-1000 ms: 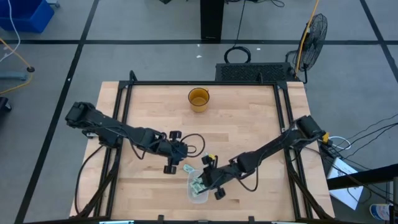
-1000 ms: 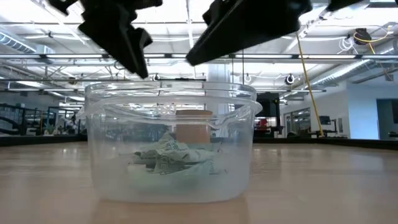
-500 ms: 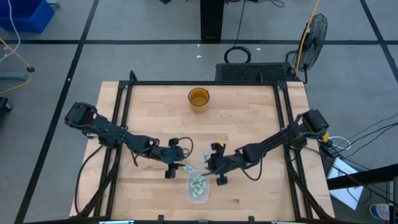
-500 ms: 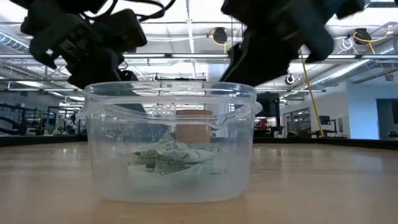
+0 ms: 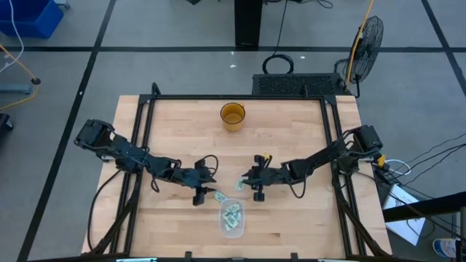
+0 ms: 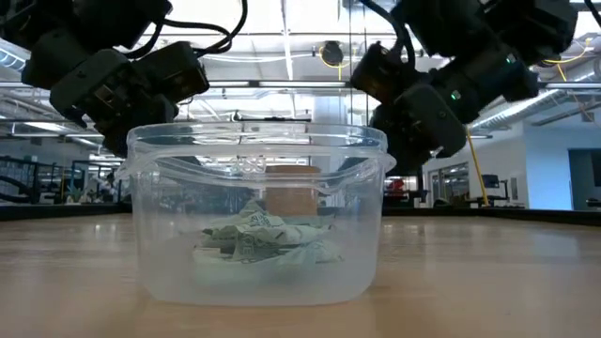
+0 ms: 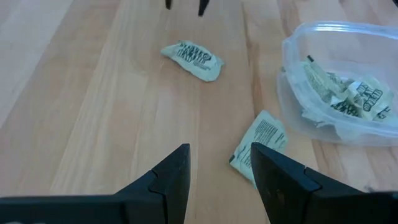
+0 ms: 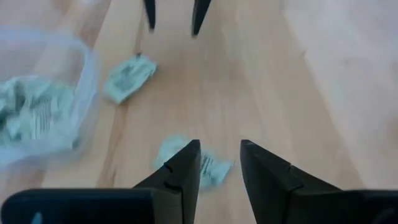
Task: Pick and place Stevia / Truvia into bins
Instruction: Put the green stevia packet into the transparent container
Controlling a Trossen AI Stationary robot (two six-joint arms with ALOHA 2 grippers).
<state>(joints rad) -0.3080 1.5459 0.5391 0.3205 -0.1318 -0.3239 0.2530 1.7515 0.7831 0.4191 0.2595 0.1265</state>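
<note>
Most sachets already lie in the bin [image 5: 232, 218], two sachets [image 7: 192, 59] [image 7: 260, 143] remain on the table [image 5: 291, 124] just beside it, with the left gripper [image 7: 217, 168] and right gripper [image 8: 217, 165] both spread and empty above them.

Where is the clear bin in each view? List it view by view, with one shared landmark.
High view: clear bin at low centre of the picture.
Low view: centre foreground.
Left wrist view: ahead of the left gripper, beside a loose sachet.
Right wrist view: ahead of the right gripper, off to one side.
Shared landmark: the pile of Stevia sachets inside it.
</note>
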